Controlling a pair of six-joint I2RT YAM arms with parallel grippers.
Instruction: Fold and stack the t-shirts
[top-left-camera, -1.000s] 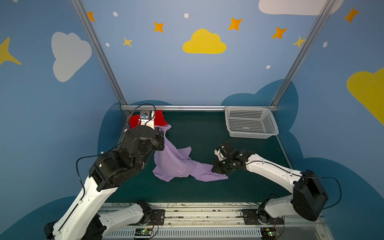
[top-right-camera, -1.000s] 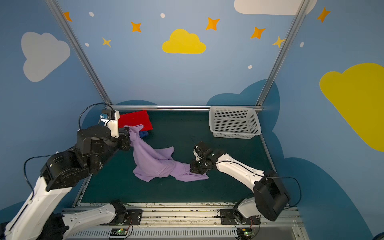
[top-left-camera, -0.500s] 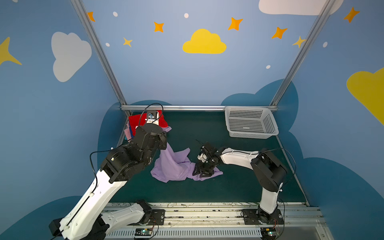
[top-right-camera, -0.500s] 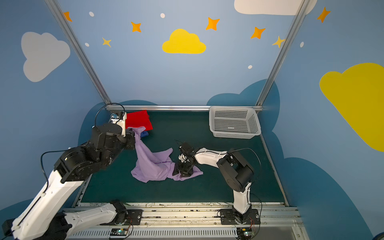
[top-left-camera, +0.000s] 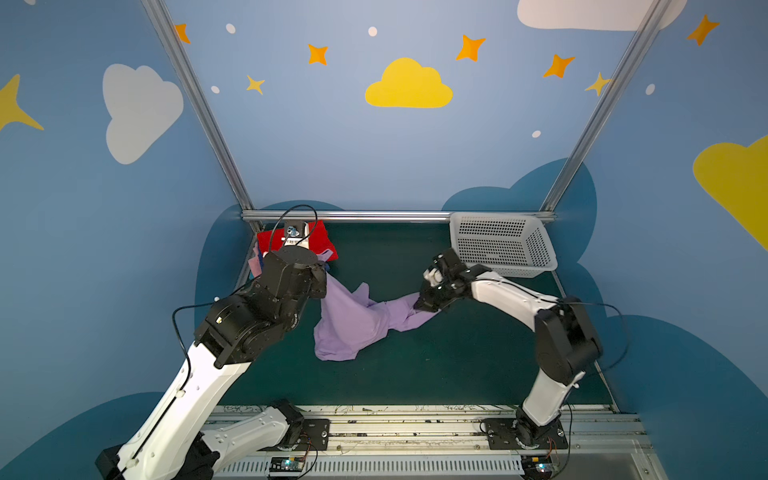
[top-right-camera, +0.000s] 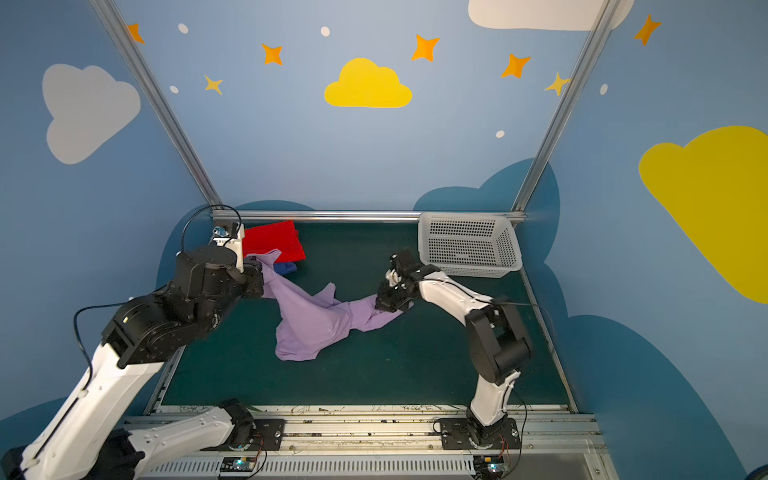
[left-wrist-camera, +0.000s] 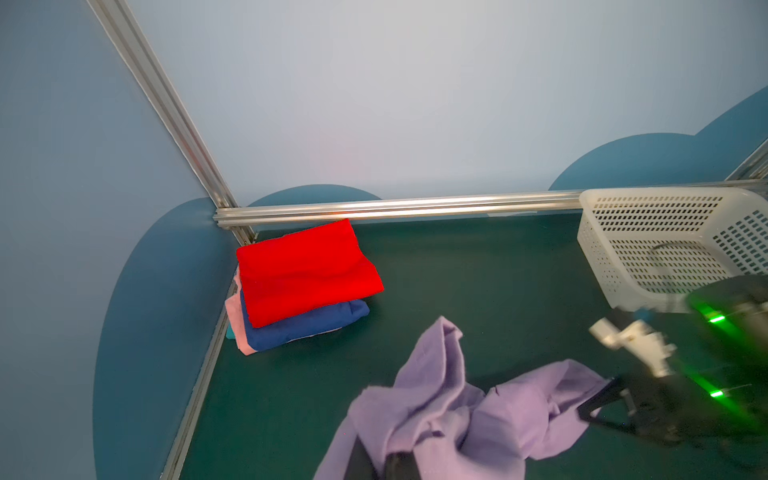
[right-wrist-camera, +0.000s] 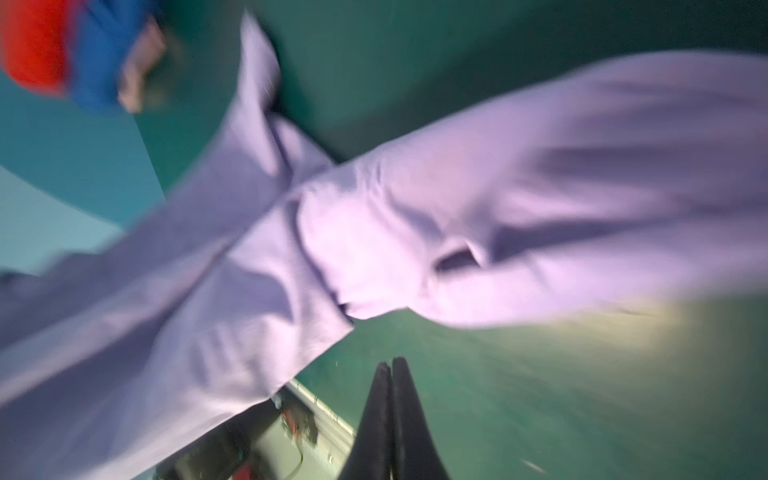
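Lavender shirt (top-left-camera: 353, 328) droops limp and light in the middle of the surface (top-left-camera: 436, 374). Left pincer (top-right-camera: 258, 277) grips one end; right pincer (right-wrist-camera: 390, 365) is closed, apparently bare. Pinch a hemmed edge.

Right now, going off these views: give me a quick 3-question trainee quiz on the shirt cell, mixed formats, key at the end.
1. Multiple choice. The jaws of the left gripper are: A wide open; B shut on the lavender t-shirt; C shut on nothing.
2. True or false: the lavender t-shirt lies neatly folded on top of the stack in the far left corner.
3. Put the shirts in the stack in order, top down.

Key
1. B
2. False: it lies crumpled on the mat, with one end lifted.
3. red t-shirt, blue t-shirt, pink t-shirt
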